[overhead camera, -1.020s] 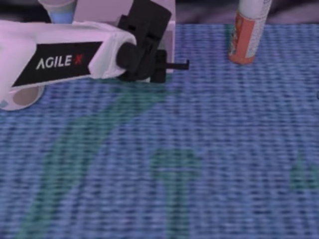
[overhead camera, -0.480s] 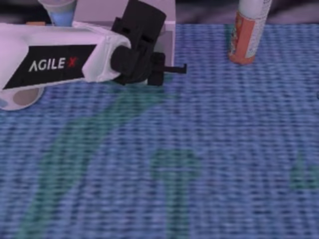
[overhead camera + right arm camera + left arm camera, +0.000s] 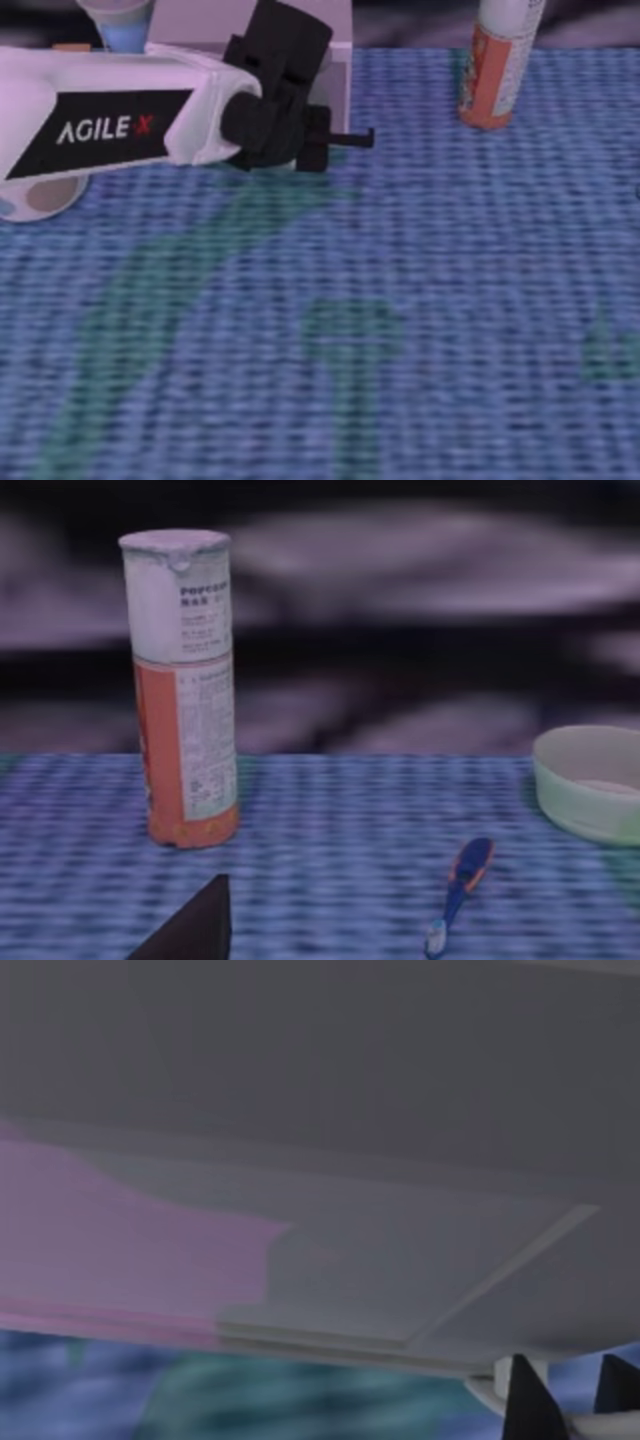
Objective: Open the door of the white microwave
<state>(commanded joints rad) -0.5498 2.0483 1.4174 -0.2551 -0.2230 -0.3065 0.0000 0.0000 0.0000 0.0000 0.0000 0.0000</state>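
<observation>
White microwave (image 3: 330, 40) sits at the far left of the blue woven surface (image 3: 450, 300), and our left arm lies across its front, the left claw (image 3: 345, 140) at its lower right corner beside the door (image 3: 400, 1270). We cannot tell how wide that claw stands. Our right claw's state is likewise unclear; a tall canister (image 3: 185, 690), toothbrush (image 3: 458, 892) and pale bowl (image 3: 590, 780) stand apart.

Left wrist view, close against the white microwave (image 3: 330, 1080). Its grey front fills most of the frame; a flat grey panel (image 3: 400, 1280), possibly the door, lies angled below it, beside a pinkish area (image 3: 110, 1250). The blue-and-green woven cloth (image 3: 250, 1400) shows beneath. Two dark fingertips (image 3: 522, 1395) of the left gripper (image 3: 570, 1400) rise at the lower corner, slightly apart.
</observation>
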